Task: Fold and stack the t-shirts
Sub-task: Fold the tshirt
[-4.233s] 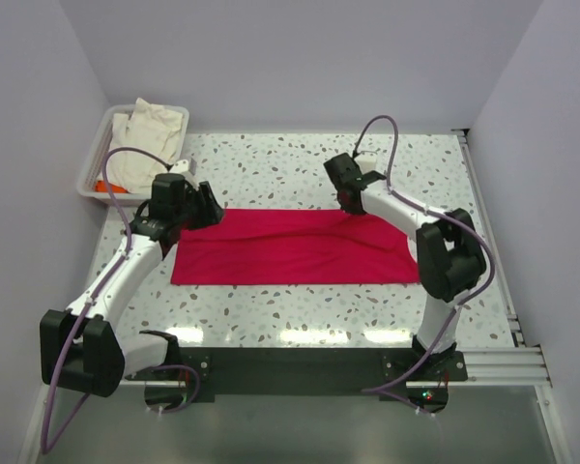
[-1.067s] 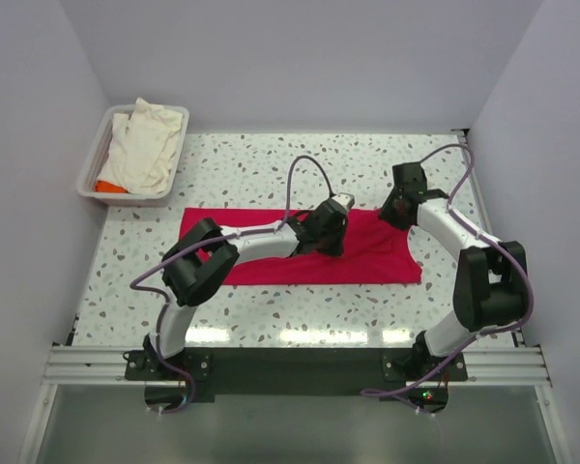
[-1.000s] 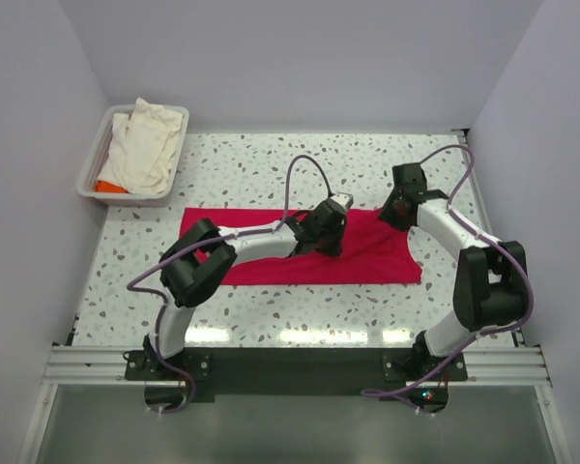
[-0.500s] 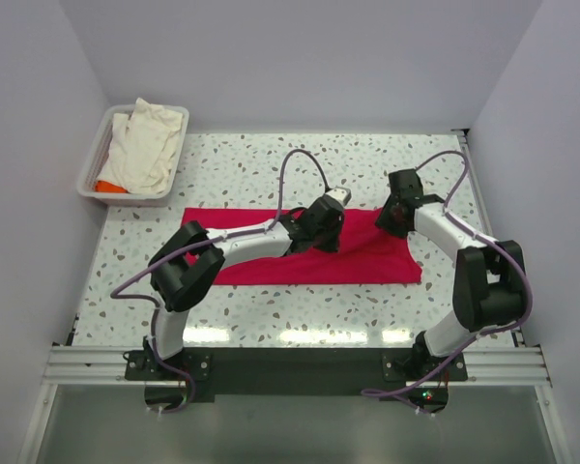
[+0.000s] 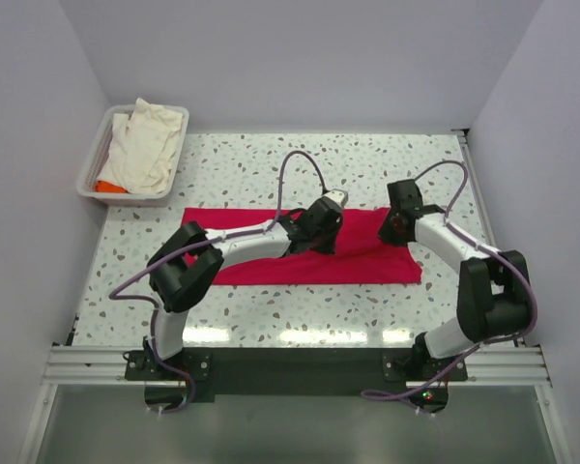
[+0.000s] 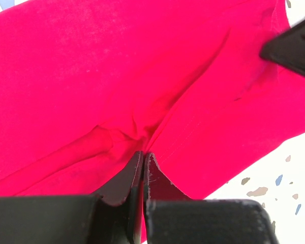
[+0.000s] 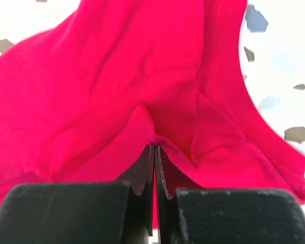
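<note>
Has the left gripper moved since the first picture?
Yes. The left gripper has gone right, away from the white tray, to the middle of the red t-shirt.

no readable text in any view, no labels, brand marks, numbers or signs legible

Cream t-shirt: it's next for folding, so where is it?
In the top view, the cream t-shirt lies bunched in the white tray at the table's far-left corner, beyond the red t-shirt.

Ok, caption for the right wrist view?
Right hand shut on a fold of the red t-shirt, speckled table behind.
</note>
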